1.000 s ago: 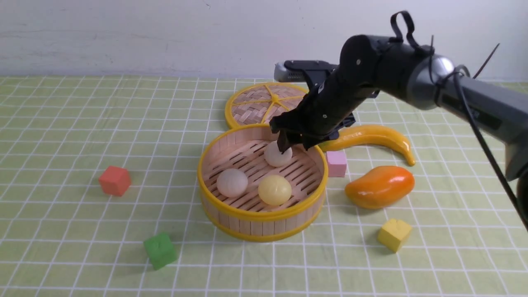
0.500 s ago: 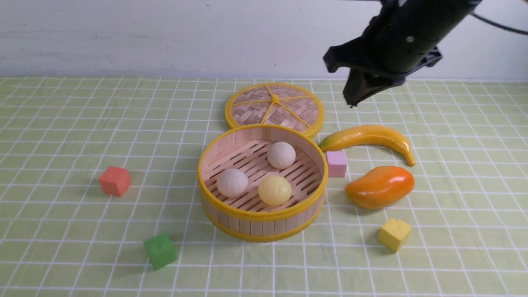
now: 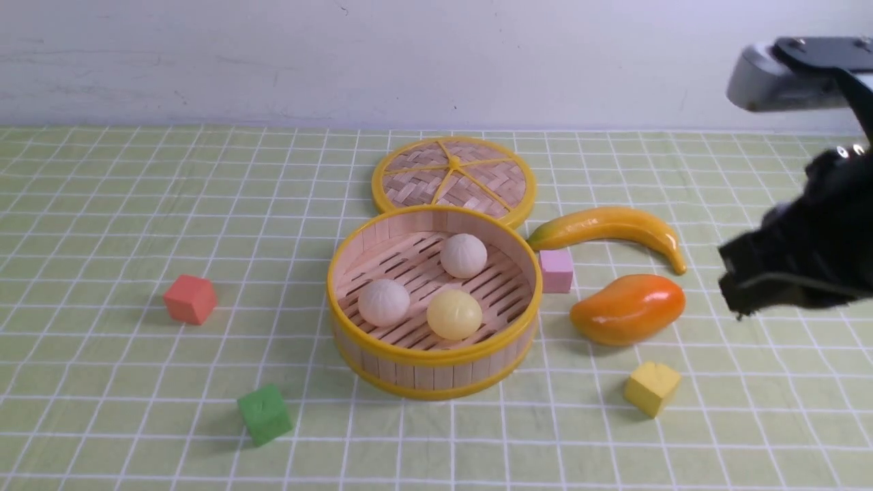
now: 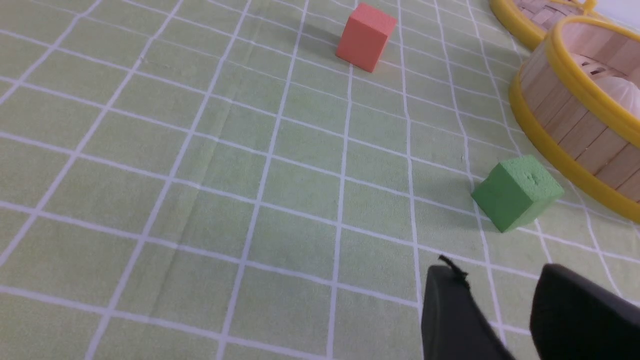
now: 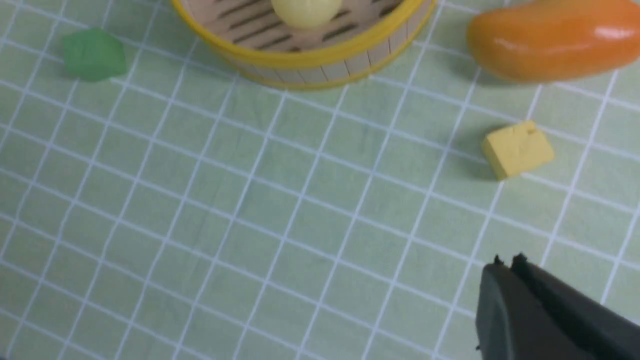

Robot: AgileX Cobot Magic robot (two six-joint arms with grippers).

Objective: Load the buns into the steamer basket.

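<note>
I have pulled my right fingers (image 5: 505, 265), now clenched and empty, away toward the worktop's right edge; my left fingers (image 4: 450, 300) hang parted over bare cloth. All three round buns, two pleated off-white (image 3: 464, 256) and one smooth yellow (image 3: 454, 314), lie in the yellow-rimmed wooden slat steamer basket (image 3: 423, 372), so the job looks done.

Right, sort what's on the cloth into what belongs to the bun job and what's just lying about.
Part of the job:
- steamer basket
- two pleated white buns, both inside it
- yellow bun, inside it

Just lying about:
- woven lid
- banana
- mango
- pink cube
- red cube
- green cube
- yellow cube
</note>
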